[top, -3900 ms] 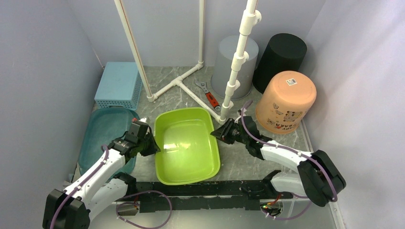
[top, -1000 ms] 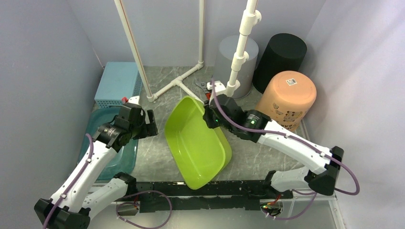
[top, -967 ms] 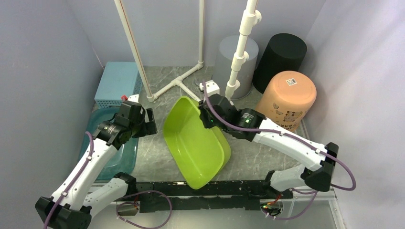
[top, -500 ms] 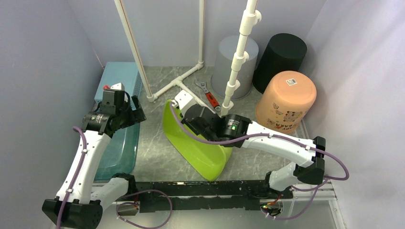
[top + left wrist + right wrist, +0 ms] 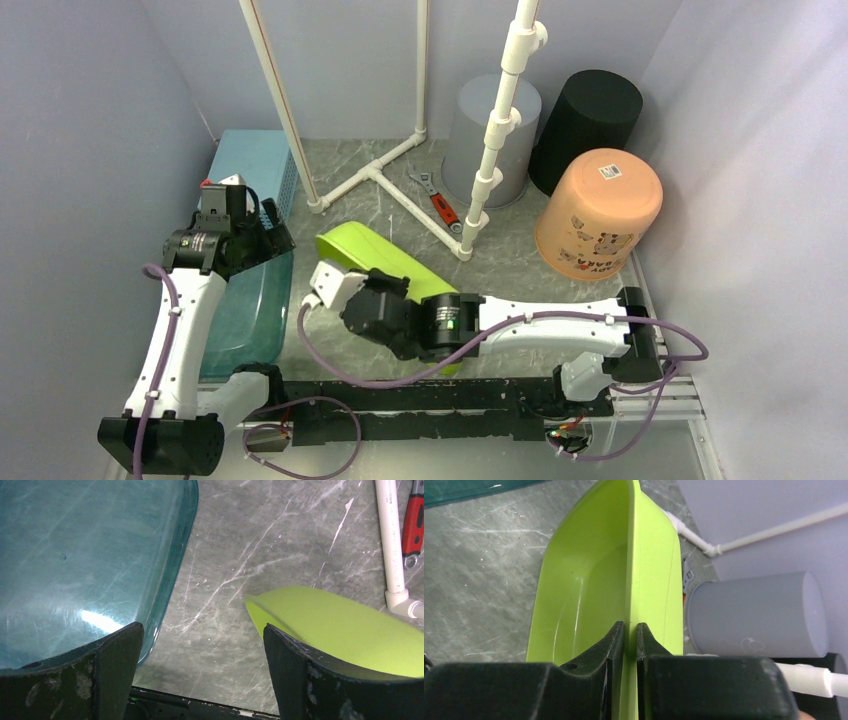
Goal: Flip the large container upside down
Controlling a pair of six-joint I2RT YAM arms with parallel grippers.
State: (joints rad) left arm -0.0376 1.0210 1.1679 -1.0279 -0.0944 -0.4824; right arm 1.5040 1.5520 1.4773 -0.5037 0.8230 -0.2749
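The large green container (image 5: 378,262) is tilted on its edge near the middle of the table (image 5: 520,275), with its outer side facing up. The right gripper (image 5: 630,630) is clamped on its rim. On the left, the left gripper (image 5: 202,632) hangs with its 2 fingers wide apart above the teal basin (image 5: 90,555).

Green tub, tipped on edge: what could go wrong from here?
1. The right gripper pinches only the thin rim of the green tub; the tub could twist out and drop back open side up.
2. The tub leans toward the teal tub and may land on its rim, not flat.
3. The left gripper hangs open, apart from it, giving no support.
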